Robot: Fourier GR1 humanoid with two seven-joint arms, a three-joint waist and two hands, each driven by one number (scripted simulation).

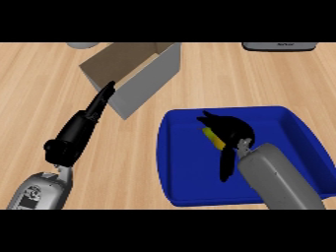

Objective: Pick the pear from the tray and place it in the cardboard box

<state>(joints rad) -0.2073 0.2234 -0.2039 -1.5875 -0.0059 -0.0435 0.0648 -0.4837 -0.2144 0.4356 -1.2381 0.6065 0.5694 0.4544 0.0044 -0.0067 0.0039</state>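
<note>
One grasp in progress, lower right: right hand (230, 132) still open over yellow-green pear (213, 137) inside blue tray (323, 167). Left hand (97, 106) straight-fingered, centre left, beside cardboard box (152, 81). Next, presumably: close fingers round pear, lift, carry to upper left, release over box.

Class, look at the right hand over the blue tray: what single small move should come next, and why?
Probably close the fingers round the pear. The black right hand is still open over the yellow-green pear inside the blue plastic tray, so it should grip the pear before travelling to the open cardboard box.
</note>
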